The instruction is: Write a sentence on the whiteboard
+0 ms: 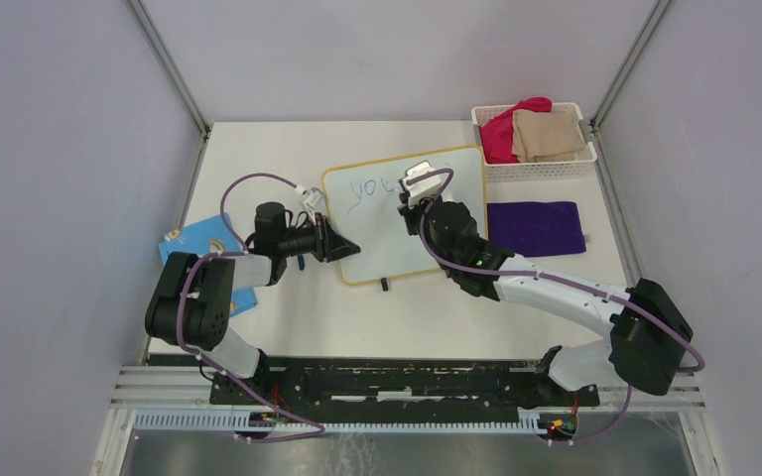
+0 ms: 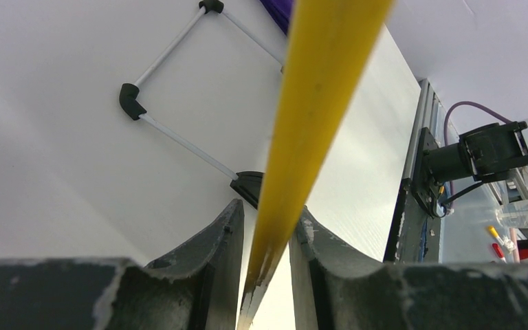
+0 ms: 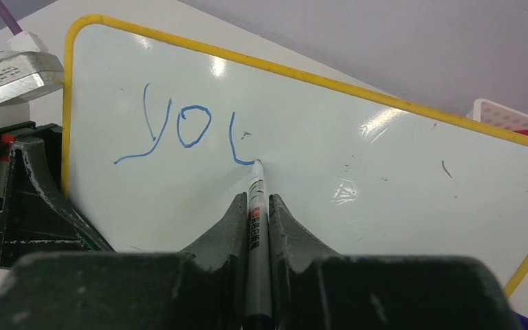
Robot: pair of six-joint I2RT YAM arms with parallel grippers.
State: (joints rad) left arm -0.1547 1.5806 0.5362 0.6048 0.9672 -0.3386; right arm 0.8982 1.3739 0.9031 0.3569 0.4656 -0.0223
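- The marker (image 3: 256,182) is gripped between the closed jaws of the right gripper (image 3: 256,206). Its tip is pressed to the whiteboard (image 3: 385,158) at the foot of a half-formed "u".
- The sentence (image 3: 179,127) is barely begun, with "yo" and a part-letter noted at the board's far left.
- The yellow rim (image 2: 309,124) is pinched at the near left by the left gripper (image 2: 268,230), judged to keep the board tilted and steady for writing.

Whiteboard (image 3: 385,179) glossy, smooth, glare spots; marker (image 3: 257,227) smooth plastic; right gripper fingers (image 3: 223,234) rough matt black; basket (image 1: 541,170) white plastic; purple cloth (image 1: 536,228) matt.
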